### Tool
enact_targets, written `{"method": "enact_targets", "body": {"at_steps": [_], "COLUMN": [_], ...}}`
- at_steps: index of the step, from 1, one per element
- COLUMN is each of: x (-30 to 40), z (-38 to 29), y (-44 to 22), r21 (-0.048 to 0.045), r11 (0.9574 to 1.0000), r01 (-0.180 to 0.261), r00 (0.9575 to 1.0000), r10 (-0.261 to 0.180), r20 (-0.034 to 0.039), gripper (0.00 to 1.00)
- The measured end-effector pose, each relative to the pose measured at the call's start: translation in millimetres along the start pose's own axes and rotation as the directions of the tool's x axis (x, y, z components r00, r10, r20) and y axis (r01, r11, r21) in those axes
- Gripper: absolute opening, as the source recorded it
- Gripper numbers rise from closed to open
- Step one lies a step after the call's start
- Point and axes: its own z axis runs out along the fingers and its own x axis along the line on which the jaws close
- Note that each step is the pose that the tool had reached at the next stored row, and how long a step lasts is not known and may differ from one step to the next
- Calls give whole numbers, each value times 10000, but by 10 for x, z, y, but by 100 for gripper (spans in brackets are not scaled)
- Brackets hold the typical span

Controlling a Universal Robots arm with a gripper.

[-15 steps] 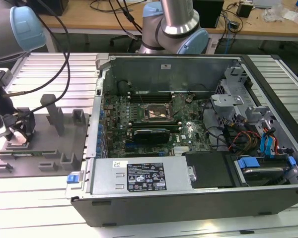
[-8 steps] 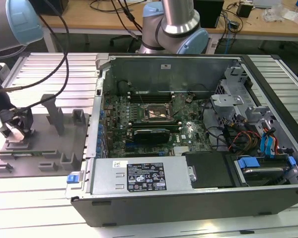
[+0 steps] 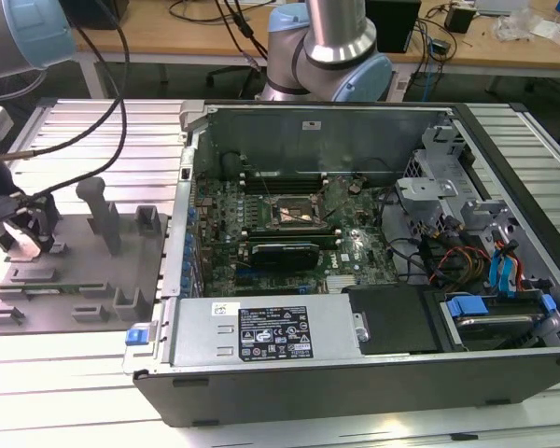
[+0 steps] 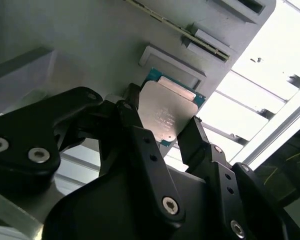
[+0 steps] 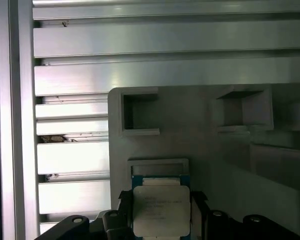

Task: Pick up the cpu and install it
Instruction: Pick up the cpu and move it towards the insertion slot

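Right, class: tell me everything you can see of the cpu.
The cpu is a small flat square: a silvery metal top plate with faint print, on a green board that shows as a thin border. It lies flat at a recess of the grey tray, gripped at two opposite edges by the hand.

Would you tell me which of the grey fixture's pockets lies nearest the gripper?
The shallow framed pocket right at the cpu, which the gripper holds. The two deeper square pockets lie farther from it.
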Motion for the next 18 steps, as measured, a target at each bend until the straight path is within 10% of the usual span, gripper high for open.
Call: {"method": "enact_targets", "body": {"at_steps": [18], "x": [-3], "z": [-160], "y": [7], "r21": [4], "r11": [10000], "r01": [1], "r00": [10000], "r10": [-1], "r20": [-2], "gripper": [55]}}
